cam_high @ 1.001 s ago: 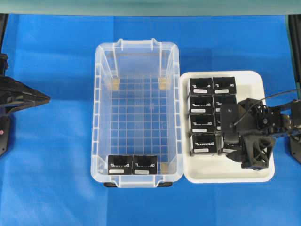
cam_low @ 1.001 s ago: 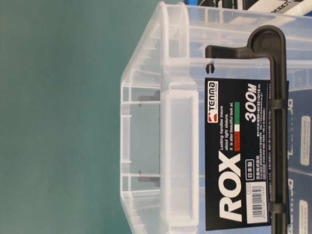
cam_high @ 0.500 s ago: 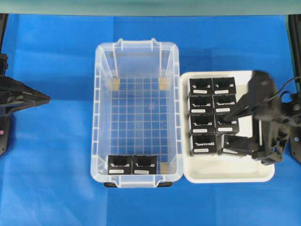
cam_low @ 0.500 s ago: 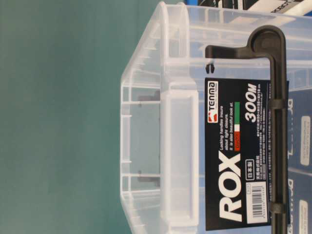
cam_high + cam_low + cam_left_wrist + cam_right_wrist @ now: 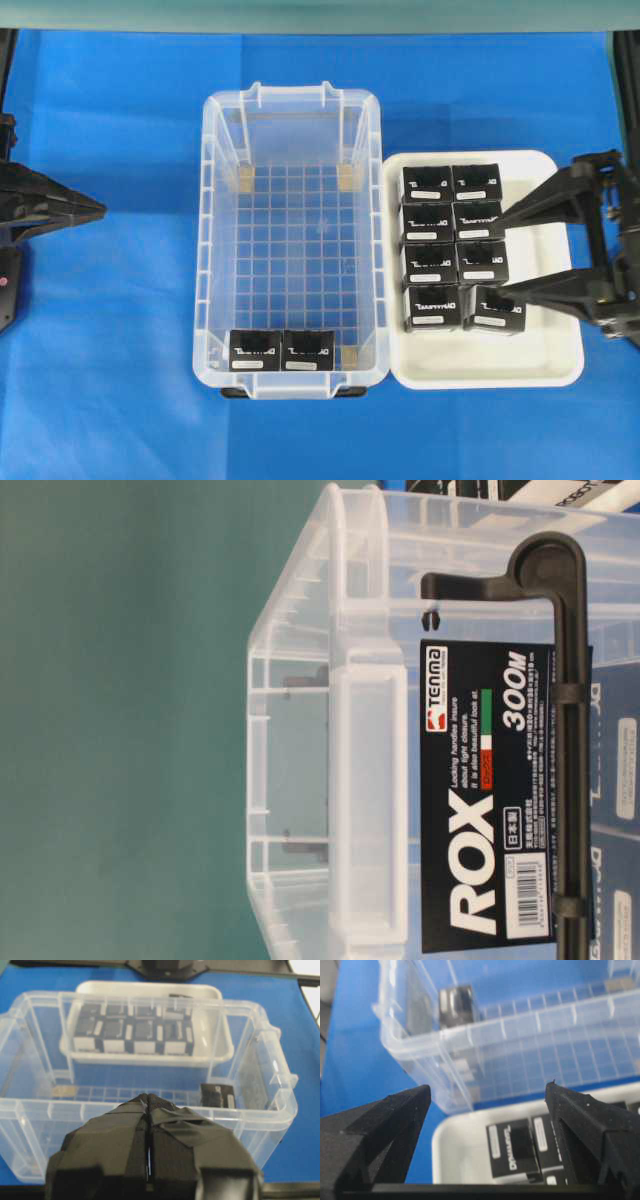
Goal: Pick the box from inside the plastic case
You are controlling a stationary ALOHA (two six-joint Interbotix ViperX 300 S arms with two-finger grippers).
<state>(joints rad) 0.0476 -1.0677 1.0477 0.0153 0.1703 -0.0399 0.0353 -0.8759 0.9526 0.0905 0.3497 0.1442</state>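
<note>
Black right end effector (image 5: 500, 258) spread wide over white tray (image 5: 560, 365) (empty-handed) | left end effector (image 5: 100, 209) pressed together, level.

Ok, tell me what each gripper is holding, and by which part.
Nothing is held. The right gripper is open above the white tray; the left gripper is shut and empty.

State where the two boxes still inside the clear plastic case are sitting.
In the overhead view, the two boxes sit side by side against the near end wall of the plastic case, left of the white tray.
</note>
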